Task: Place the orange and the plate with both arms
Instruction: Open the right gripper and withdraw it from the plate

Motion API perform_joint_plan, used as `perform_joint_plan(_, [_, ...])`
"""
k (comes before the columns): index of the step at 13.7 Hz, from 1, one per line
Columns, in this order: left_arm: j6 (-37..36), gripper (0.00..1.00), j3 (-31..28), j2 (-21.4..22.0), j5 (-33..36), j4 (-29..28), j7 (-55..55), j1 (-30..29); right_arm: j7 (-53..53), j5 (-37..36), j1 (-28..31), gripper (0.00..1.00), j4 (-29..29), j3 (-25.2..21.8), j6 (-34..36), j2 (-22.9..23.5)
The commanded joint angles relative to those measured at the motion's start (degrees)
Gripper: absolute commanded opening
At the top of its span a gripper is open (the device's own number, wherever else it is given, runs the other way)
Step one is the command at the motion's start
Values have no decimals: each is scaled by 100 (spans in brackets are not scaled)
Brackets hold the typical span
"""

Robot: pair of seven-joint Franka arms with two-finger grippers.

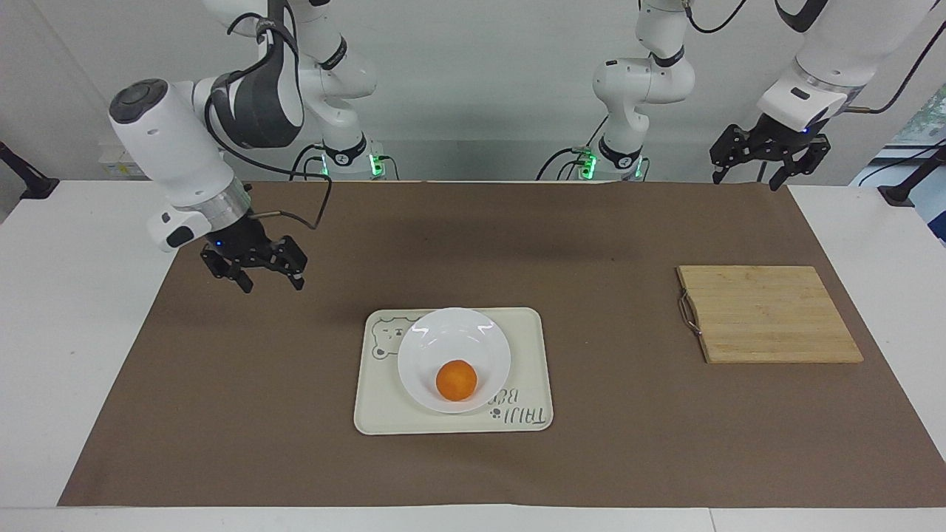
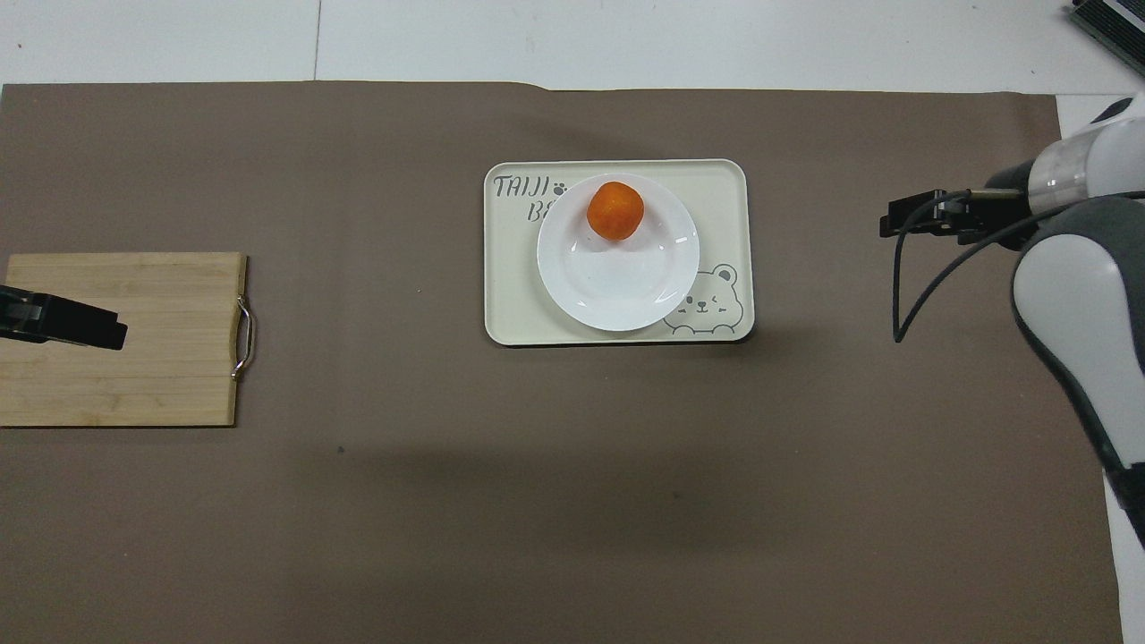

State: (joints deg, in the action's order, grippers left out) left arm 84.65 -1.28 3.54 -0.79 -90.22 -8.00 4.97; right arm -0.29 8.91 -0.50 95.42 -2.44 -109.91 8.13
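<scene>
Orange on plate, plate on tray; both grippers raised.
Facing view: the orange (image 1: 456,380) is seen on the plate (image 1: 473,342), which sits on the cream tray (image 1: 528,369) mid-worktop (image 1: 74,332). The right gripper (image 1: 255,270) is held over bare brown mat, fingers spread wide; the left gripper (image 1: 770,164), waiting, is likewise spread. Overhead view: the orange (image 2: 615,211) is placed on the plate's (image 2: 617,277) part farther from the robots; the left gripper (image 2: 72,322) is over the wooden board (image 2: 161,376).
</scene>
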Motion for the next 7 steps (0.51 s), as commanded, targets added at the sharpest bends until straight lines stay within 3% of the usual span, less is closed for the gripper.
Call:
perform_joint_plan(1, [-71,100,-4,-3,18,83,53,-13,170,-398,85,100,64,33,494,-382])
perform_joint_plan(7, [-71,100,-4,-3,18,83,53,-13,152,-742,129,100,-831,-64,2014,-541])
